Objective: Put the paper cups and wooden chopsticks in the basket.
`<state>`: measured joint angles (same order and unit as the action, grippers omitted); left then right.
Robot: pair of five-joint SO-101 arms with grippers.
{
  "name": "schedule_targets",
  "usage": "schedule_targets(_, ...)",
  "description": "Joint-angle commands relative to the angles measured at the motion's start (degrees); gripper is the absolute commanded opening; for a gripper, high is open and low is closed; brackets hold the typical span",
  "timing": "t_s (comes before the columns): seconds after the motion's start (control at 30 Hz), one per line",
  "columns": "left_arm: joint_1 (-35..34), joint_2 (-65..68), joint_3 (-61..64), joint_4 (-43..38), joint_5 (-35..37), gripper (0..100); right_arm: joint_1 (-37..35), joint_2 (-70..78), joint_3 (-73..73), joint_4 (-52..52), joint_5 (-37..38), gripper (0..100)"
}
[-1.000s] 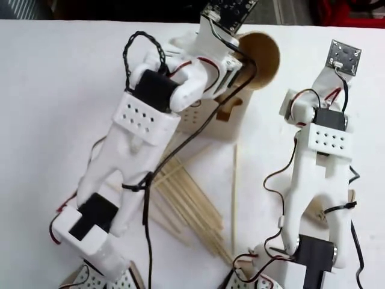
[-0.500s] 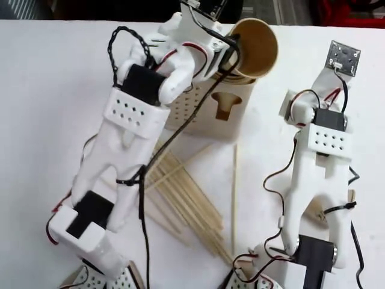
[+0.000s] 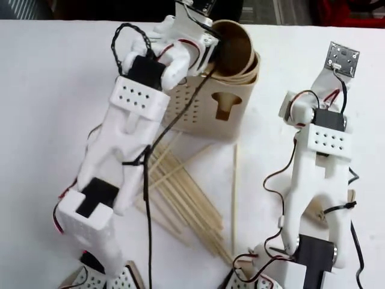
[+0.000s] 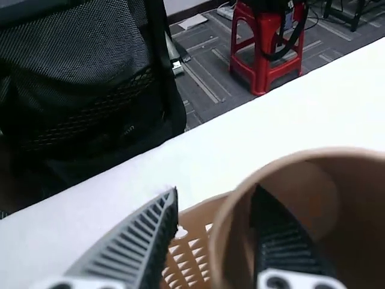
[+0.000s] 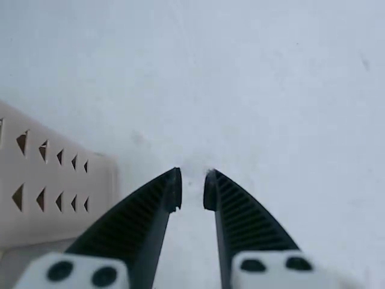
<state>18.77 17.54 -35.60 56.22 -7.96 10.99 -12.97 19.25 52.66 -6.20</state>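
Observation:
A brown paper cup [image 3: 236, 49] leans to the left in the far end of the beige perforated basket [image 3: 207, 114], with another cup rim around it. My left gripper [image 3: 213, 43] is at the cup's rim. In the left wrist view it [image 4: 213, 201] is open: one finger [image 4: 280, 241] is inside the cup [image 4: 319, 198], the other [image 4: 135, 247] outside, clear of the wall. Several wooden chopsticks [image 3: 186, 195] lie fanned on the table in front of the basket, and one [image 3: 234, 192] lies apart. My right gripper [image 5: 192, 183] is slightly open and empty, low over bare table beside the basket [image 5: 48, 180].
The right arm [image 3: 322, 150] stretches along the right side of the white table [image 3: 48, 78]; the left arm [image 3: 129, 138] crosses above the chopstick pile. Beyond the far table edge stand a black mesh chair [image 4: 78, 90] and a red stool [image 4: 271, 42].
The left arm swung the cup from a tilt past the basket's far right corner leftward, and the cup now leans to the left in the basket. The right arm has not moved.

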Motion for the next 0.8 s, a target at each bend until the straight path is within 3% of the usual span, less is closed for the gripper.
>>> schedule_targets(0.0, 1.36, -3.56, -4.4, 2.02, 0.62, 21, 0.22, -1.45, -0.44, -1.01, 0.0, 7.4)
schedule_targets(0.23, 2.07, -3.3, -8.44, 1.85, 0.62, 21, 0.22, -1.45, -0.44, -1.01, 0.0, 7.4)
schedule_targets(0.57, 2.07, 2.59, -8.35, -6.59, 3.96, 21, 0.22, -1.45, -0.44, -1.01, 0.0, 7.4)
schedule_targets(0.77, 2.77, 2.51, -11.08, -3.52, 4.31, 21, 0.22, -1.45, -0.44, -1.01, 0.0, 7.4)
